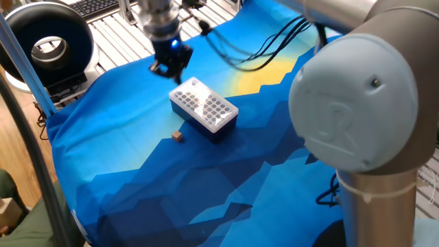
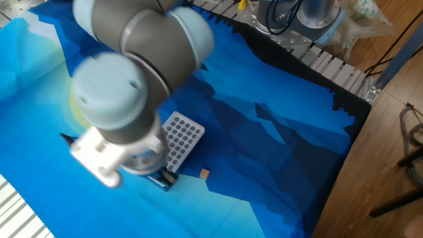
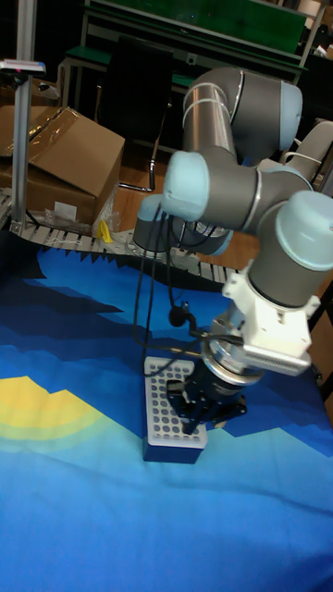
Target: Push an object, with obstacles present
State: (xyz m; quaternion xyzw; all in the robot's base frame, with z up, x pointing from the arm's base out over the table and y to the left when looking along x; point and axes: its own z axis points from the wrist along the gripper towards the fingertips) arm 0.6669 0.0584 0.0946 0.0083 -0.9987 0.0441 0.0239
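Note:
The object, a tiny tan cube (image 1: 177, 136), lies on the blue cloth just in front of the left corner of the obstacle. The obstacle is a box with a white holed top and dark blue sides (image 1: 204, 110). My gripper (image 1: 171, 66) hangs above the cloth at the box's far left end, well apart from the cube. Its dark fingers look shut, with nothing between them. In the other fixed view the cube (image 2: 205, 174) and box (image 2: 180, 137) show, and the wrist hides the fingertips. In the tall view the gripper (image 3: 205, 409) overlaps the box (image 3: 168, 418); the cube is partly hidden.
A black round device (image 1: 48, 44) and a metal rail bed (image 1: 113, 34) sit beyond the cloth's far left edge. Cables (image 1: 267, 48) trail from the wrist over the yellow sun print. The arm's large grey joint (image 1: 357, 103) fills the right foreground.

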